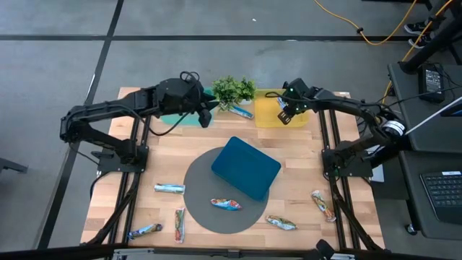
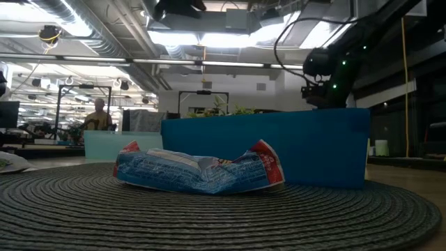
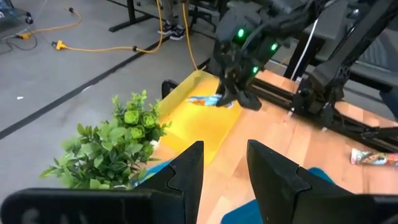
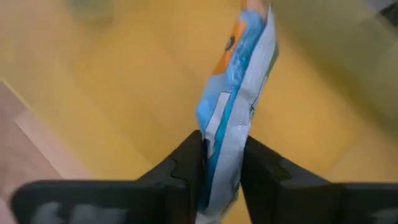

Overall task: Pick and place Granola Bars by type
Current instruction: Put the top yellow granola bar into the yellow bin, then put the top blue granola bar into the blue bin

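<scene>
My right gripper [image 1: 285, 114] hangs over the yellow tray [image 1: 271, 101] at the far right, shut on a blue, silver and orange granola bar [image 4: 239, 93]. The left wrist view shows that bar [image 3: 204, 100] above the tray floor. My left gripper [image 3: 225, 152] stands open with nothing between its fingers, beside the green plant [image 1: 232, 89] and the teal tray [image 1: 173, 119]. Another bar [image 1: 242, 110] lies by the plant. Several more lie flat near the front, one [image 1: 226, 204] on the round grey mat [image 1: 198, 180]. My right gripper pinches the granola bar between its two fingers by one end [image 4: 222, 163], on the wrapper's flat faces. The fingers slant down from above. The rest of the bar reaches out past the fingertips over the yellow tray; whether its far end touches the tray floor I cannot tell.
A blue tray [image 1: 245, 167] lies partly on the grey mat at the table's middle. Loose bars lie at the near left [image 1: 170, 188], [image 1: 179, 224] and near right [image 1: 280, 222], [image 1: 323, 206]. Both arms' frames stand at the table's left and right sides.
</scene>
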Robot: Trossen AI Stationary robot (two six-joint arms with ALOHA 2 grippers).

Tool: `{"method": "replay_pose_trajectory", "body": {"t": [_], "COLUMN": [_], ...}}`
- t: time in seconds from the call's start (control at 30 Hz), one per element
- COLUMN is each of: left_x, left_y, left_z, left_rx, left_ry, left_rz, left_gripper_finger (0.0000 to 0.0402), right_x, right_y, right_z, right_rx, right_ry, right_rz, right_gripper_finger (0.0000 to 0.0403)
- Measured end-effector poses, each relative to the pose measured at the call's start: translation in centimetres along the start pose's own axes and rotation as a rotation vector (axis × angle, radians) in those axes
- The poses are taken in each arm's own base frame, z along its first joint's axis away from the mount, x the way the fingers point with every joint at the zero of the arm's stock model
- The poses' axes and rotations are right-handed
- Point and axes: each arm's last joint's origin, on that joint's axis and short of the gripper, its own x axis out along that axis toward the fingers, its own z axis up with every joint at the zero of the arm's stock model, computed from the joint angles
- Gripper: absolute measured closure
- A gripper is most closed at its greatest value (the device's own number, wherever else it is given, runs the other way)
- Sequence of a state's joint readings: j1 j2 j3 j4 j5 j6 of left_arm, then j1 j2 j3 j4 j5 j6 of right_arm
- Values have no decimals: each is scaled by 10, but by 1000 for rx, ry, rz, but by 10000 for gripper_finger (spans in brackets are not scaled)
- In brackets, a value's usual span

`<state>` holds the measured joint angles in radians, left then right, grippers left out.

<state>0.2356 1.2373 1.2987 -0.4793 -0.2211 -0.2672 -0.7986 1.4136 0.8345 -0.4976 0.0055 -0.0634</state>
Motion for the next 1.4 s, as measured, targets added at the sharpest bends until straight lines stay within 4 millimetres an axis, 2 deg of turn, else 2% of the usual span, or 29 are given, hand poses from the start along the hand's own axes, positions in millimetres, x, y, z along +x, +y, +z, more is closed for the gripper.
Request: {"method": "replay_pose_trajectory", "body": {"t": [0.23,0.37,0.63,0.9,1.2,1.4], "left_x": [10,12,20,64,124,156], "left_y": [-1,1,13,6,-6,-5], "left_z": [-3,-2,-2,-19,-17,-12], "left_rx": [73,90,73,89,237,291], "left_ry": [24,15,28,143,266,345], "left_rz": [-2,19,67,-47,-113,-95], "left_gripper_finger": [286,286,286,286,286,286], "right_x": [-20,-34,-80,-119,-131,-132], "right_y": [-1,-1,0,3,8,11], "right_z": [3,4,4,-2,-7,-7], "right_rx": [8,21,35,-2,-81,-205], "right_ry": [-91,-144,-361,-543,-595,-614], "right_rz": [-16,-19,-17,93,226,303], "right_gripper_finger": [196,162,171,176,181,181]}}
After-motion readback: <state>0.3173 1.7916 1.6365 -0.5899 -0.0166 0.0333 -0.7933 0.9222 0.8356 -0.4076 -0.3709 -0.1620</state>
